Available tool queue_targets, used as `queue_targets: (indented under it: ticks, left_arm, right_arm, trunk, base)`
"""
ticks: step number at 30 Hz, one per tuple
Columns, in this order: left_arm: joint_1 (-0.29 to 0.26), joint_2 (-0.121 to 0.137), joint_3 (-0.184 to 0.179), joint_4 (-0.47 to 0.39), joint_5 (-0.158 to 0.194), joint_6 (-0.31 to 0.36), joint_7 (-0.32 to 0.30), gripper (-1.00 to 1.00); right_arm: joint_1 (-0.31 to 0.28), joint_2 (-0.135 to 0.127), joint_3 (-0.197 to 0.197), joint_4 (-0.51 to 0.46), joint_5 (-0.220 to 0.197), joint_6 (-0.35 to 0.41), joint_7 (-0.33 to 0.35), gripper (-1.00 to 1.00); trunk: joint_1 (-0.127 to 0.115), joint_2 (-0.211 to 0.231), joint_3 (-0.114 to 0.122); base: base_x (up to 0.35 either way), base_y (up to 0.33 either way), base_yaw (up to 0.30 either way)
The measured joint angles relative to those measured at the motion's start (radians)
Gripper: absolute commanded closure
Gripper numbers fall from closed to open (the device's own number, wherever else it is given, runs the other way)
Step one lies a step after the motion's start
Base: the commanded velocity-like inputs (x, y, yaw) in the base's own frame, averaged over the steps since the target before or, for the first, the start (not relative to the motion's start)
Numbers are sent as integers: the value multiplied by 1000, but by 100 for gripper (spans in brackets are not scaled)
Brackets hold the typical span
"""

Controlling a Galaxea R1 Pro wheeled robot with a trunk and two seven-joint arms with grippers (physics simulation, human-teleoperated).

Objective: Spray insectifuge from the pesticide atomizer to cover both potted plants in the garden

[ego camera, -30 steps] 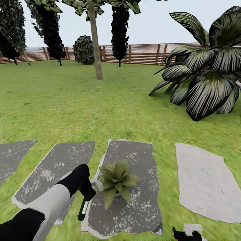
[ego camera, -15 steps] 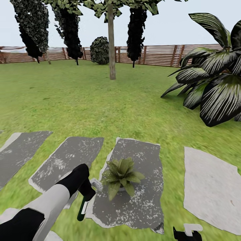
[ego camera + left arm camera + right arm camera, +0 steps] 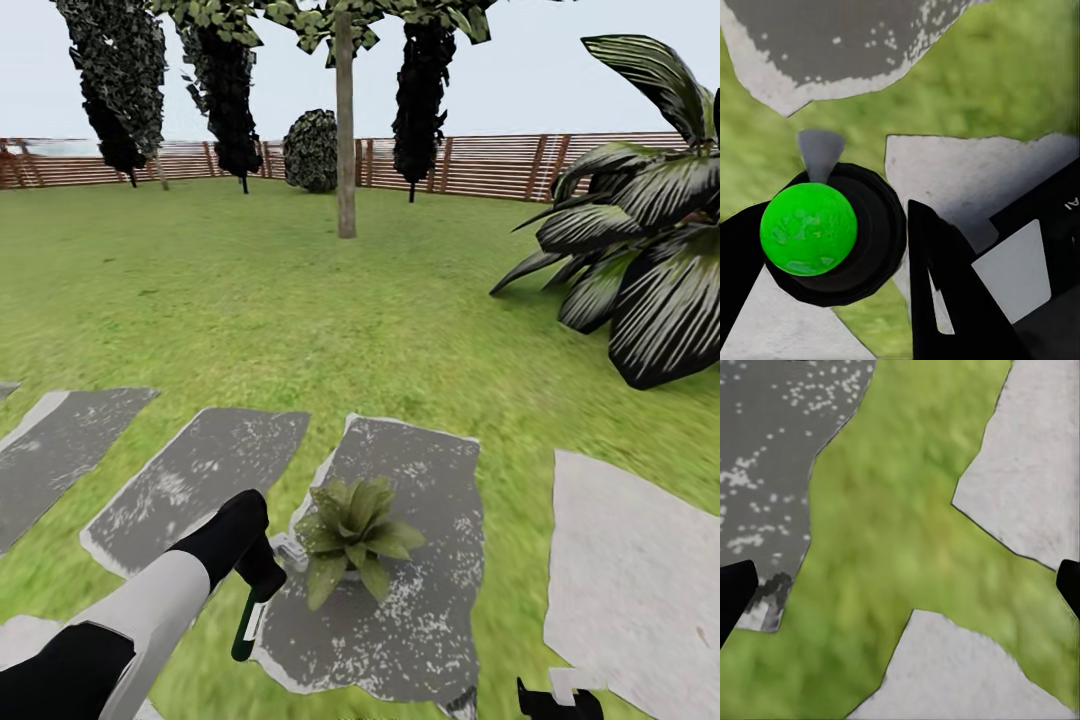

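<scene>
My left gripper (image 3: pixel 262 578) is shut on the pesticide atomizer (image 3: pixel 245 628), a slim dark bottle with a white label that hangs with its green end down. In the left wrist view the bottle's round green end (image 3: pixel 808 229) sits between the black fingers (image 3: pixel 945 285). One potted plant (image 3: pixel 352 535), a low green rosette, stands on a grey paving slab (image 3: pixel 420 610) just right of the gripper; a small white part at the gripper nearly touches its leaves. My right gripper (image 3: pixel 560 698) sits at the bottom right, its fingertips (image 3: pixel 735 594) far apart over grass: open.
A big dark-leaved shrub (image 3: pixel 640 270) fills the right side. A tree trunk (image 3: pixel 346 140) and a brown slatted fence (image 3: pixel 480 165) stand far ahead across the lawn. Grey slabs (image 3: pixel 195 480) lie to the left and a pale one (image 3: pixel 630 570) to the right.
The whole picture has shifted rightward, so the camera has turned left. My left arm keeps the same pose with the atomizer. The plant now lies slightly closer to the gripper.
</scene>
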Motion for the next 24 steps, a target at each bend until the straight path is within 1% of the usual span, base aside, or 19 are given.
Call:
queue_targets:
  ticks: [12, 16, 24]
  left_arm:
    - [2, 0, 0, 0, 0, 0, 1, 100]
    - [3, 0, 0, 2, 0, 0, 2, 100]
    - [3, 2, 3, 2, -1, -1, 6, 100]
  right_arm:
    - [0, 1, 0, 0, 0, 0, 0, -100]
    - [0, 0, 0, 0, 0, 0, 0, -100]
    - [0, -2, 0, 1, 2, 0, 2, -100]
  trunk:
    - [0, 0, 0]
    - [0, 0, 0]
    - [0, 0, 0]
  base:
    - [-211, -212, 272]
    - [-173, -126, 63]
    - [-14, -9, 3]
